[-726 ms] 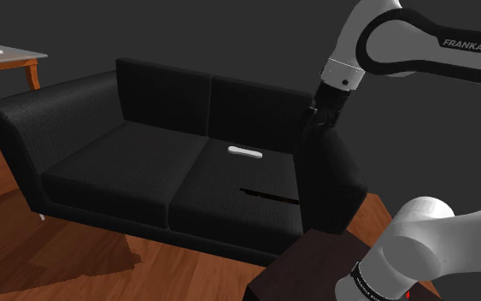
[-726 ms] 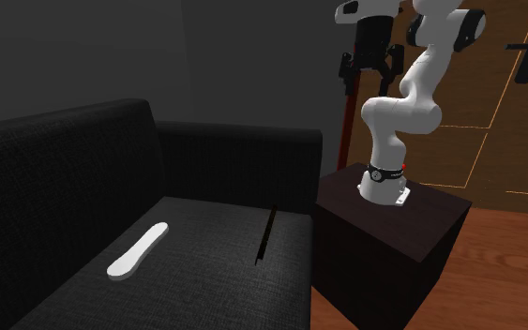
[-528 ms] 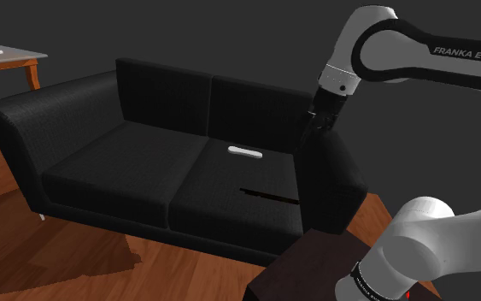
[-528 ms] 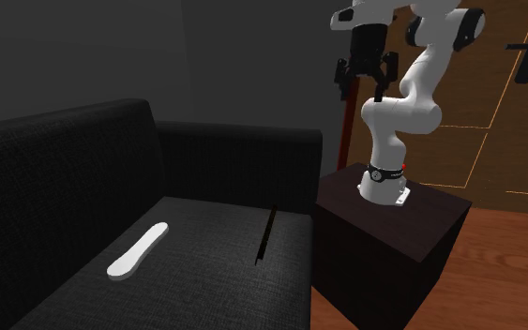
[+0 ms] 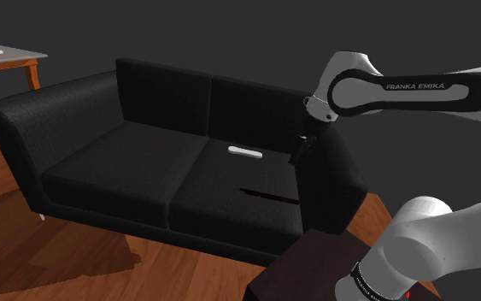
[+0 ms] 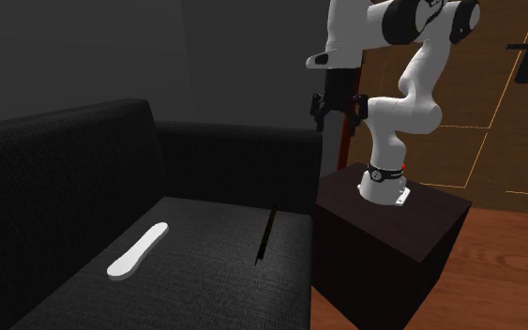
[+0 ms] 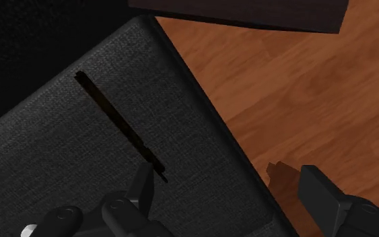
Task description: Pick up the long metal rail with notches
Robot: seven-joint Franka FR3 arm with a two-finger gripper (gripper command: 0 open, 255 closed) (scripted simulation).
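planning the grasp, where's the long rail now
The dark rail lies flat on the sofa seat at the shoulder view's right, nearer the front edge than the white object, beside the armrest.

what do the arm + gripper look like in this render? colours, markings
The arm has glossy white rounded links with dark joints. Its forearm carries a black band with white FRANKA EMIKA lettering. A black ring with a small red mark circles the base. The gripper is all black, with two blocky fingers.

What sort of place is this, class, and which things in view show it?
Most likely a living room in a house: a black two-seat sofa, a wooden floor, and a small table with wooden legs past the sofa's end.
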